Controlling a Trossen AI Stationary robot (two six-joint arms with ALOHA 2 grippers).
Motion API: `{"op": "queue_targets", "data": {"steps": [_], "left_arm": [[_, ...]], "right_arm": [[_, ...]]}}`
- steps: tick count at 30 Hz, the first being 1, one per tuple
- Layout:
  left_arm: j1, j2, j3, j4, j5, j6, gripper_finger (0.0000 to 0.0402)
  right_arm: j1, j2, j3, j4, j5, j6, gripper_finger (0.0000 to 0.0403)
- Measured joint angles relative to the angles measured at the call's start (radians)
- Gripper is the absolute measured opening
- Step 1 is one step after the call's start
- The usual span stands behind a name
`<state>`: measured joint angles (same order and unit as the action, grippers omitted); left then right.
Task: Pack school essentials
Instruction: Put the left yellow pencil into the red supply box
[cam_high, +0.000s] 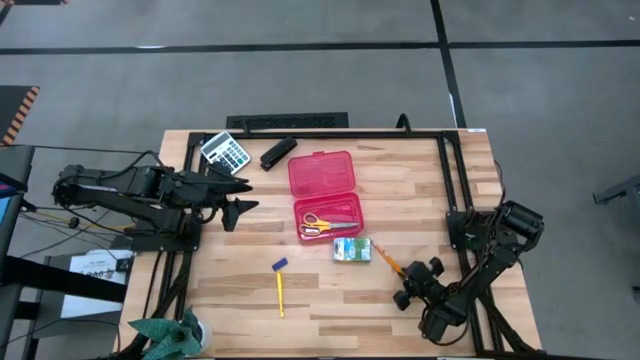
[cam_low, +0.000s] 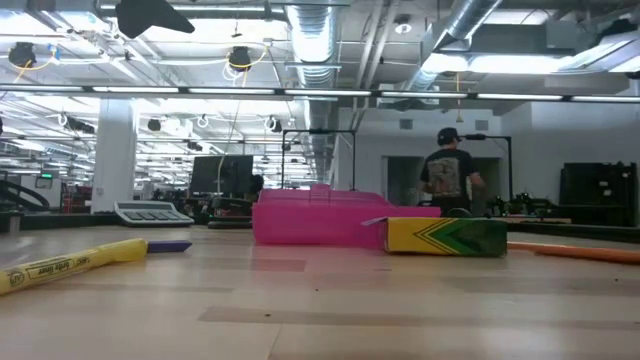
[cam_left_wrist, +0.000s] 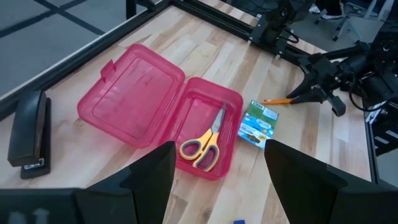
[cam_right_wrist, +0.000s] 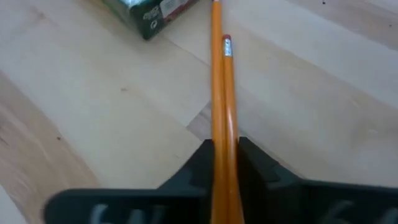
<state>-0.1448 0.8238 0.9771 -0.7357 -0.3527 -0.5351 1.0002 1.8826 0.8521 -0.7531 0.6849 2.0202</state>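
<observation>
Two orange pencils (cam_right_wrist: 219, 81) lie side by side on the table next to the green-and-white packet (cam_high: 351, 249); my right gripper (cam_right_wrist: 222, 155) is shut on them near the table's right front. The open pink case (cam_high: 325, 195) holds the yellow-handled scissors (cam_left_wrist: 205, 140). A yellow pen (cam_high: 280, 292) and a small blue piece (cam_high: 280, 264) lie on the wood in front of the case. My left gripper (cam_high: 240, 195) hovers open at the left, above the table, with nothing between its fingers. My right gripper pinches both pencils together between its two fingers, on the stretch (cam_right_wrist: 221, 140) near their end away from the packet. The fingers slant down from the table's near right side and lie roughly along the pencils. The pencils (cam_low: 575, 250) stretch low along the tabletop toward the packet.
A grey calculator (cam_high: 225, 152) and a black stapler (cam_high: 278, 153) sit at the far left of the table. A black frame (cam_high: 445, 170) runs along the table's right and far sides. Bare wood lies between the pen and the pencils. A person stands in the room behind.
</observation>
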Motion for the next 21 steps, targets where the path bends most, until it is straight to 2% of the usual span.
{"op": "queue_targets", "data": {"steps": [5, 14, 21], "left_arm": [[0.0, 0.0, 0.0, 0.0, 0.0, 0.021, 0.0242], [0.0, 0.0, 0.0, 0.0, 0.0, 0.057, 0.0242], [0.0, 0.0, 0.0, 0.0, 0.001, 0.083, 0.0242]], "right_arm": [[0.011, 0.007, 0.067, -0.098, -0.01, 0.096, 0.001], [0.017, 0.007, 0.171, -0.205, -0.066, 0.157, 0.0011], [0.014, 0.005, 0.268, -0.37, -0.042, 0.156, 0.0008]]}}
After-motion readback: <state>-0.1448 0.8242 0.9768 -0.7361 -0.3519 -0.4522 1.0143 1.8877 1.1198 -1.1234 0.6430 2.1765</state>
